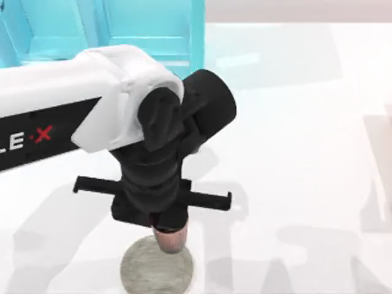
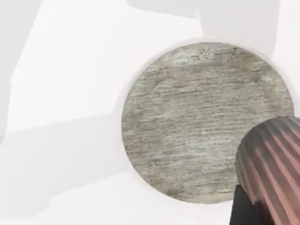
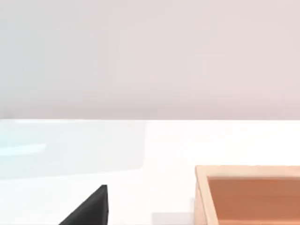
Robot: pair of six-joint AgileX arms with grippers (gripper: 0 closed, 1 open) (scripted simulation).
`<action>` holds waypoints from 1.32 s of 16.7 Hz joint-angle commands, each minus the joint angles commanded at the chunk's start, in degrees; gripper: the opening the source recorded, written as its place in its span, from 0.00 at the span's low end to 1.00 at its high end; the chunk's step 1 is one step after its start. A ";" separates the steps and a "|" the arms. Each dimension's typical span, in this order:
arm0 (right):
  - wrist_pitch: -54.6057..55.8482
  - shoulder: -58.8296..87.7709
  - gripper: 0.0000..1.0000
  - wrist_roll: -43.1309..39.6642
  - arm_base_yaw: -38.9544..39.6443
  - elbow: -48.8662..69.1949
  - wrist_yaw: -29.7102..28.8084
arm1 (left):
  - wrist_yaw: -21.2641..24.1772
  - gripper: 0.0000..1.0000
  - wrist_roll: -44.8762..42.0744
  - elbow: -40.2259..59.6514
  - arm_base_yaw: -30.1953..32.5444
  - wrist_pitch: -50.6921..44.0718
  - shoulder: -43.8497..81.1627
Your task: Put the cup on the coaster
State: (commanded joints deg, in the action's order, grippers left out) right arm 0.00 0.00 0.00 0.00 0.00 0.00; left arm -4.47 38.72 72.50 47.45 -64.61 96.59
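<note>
The only lettering I can read is on my left arm [image 1: 61, 104], in the top view. On the black panel set into its white casing stand the white capitals "LE", cut off at the picture's left edge, then a small dot, then a red "X". This lettering sits on the arm well back from the black wrist, toward the left edge. I can read no other text, number, label or sign: none on the cup [image 1: 169, 238], none on the coaster [image 1: 144, 272], and none on the wooden box [image 3: 248, 194].
</note>
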 joint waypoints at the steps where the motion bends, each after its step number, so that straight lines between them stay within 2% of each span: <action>1: 0.00 0.00 1.00 0.00 0.00 0.00 0.00 | -0.47 0.00 2.38 -2.35 -0.43 0.09 -2.07; 4: 0.00 0.00 1.00 0.00 0.00 0.00 0.00 | -1.23 0.00 5.97 -5.89 -1.15 0.26 -5.39; 9: 0.00 0.00 1.00 0.00 0.00 0.00 0.00 | -1.15 0.00 5.85 -5.93 -0.87 0.38 -5.11; 17: 0.00 0.00 1.00 0.00 0.00 0.00 0.00 | -1.24 0.00 5.84 -14.94 -1.17 14.66 -0.16; 22: 0.00 0.00 1.00 0.00 0.00 0.00 0.00 | -1.23 0.00 5.87 -15.38 -1.20 15.35 0.20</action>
State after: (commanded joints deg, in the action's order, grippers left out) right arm 0.00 0.00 0.00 0.00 0.00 0.00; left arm -5.70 44.59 57.12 46.25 -49.26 96.79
